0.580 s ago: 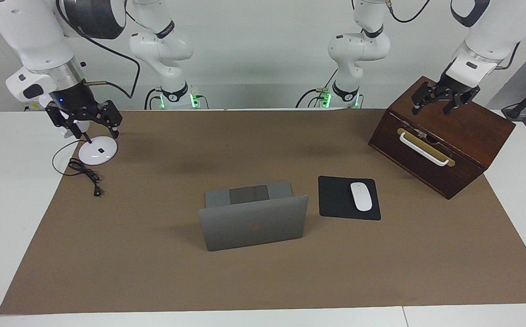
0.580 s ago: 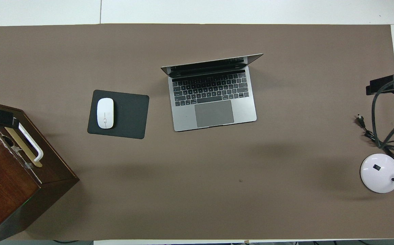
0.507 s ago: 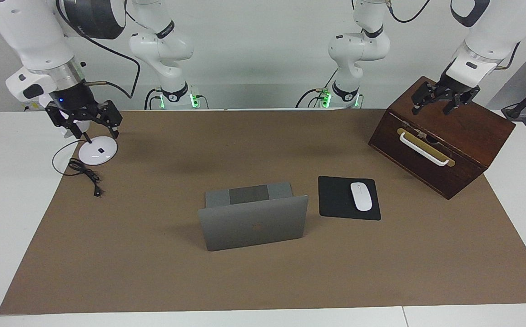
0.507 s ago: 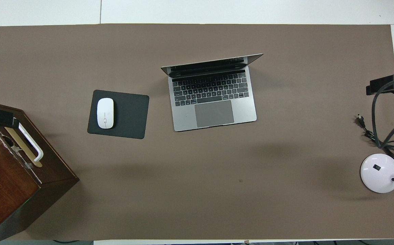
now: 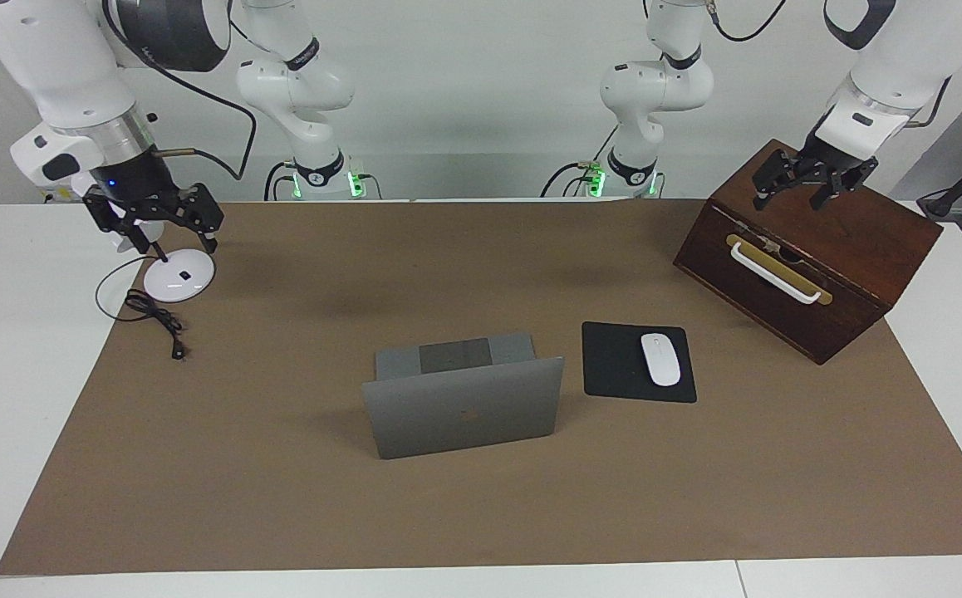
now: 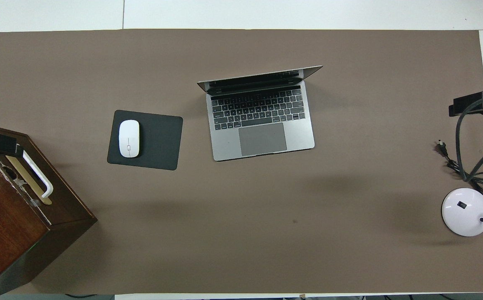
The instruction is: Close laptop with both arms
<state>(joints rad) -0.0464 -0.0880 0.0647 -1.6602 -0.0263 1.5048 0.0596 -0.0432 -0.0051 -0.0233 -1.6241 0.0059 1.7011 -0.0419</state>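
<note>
Nearest us, our left gripper point(image 5: 813, 184) hangs over the wooden box point(image 5: 855, 249) at the left arm's end of the table, fingers spread, holding nothing. Our right gripper point(image 5: 154, 223) hangs farther out than the white lamp base point(image 5: 179, 275) at the right arm's end, also spread and empty. Farther out we see the mouse pad point(image 6: 158, 141) with the mouse point(image 6: 129, 138) on it, and beside it, toward the right arm's end, the laptop point(image 6: 262, 121) at mid-table, its lid up, the keyboard facing us, well apart from both grippers
</note>
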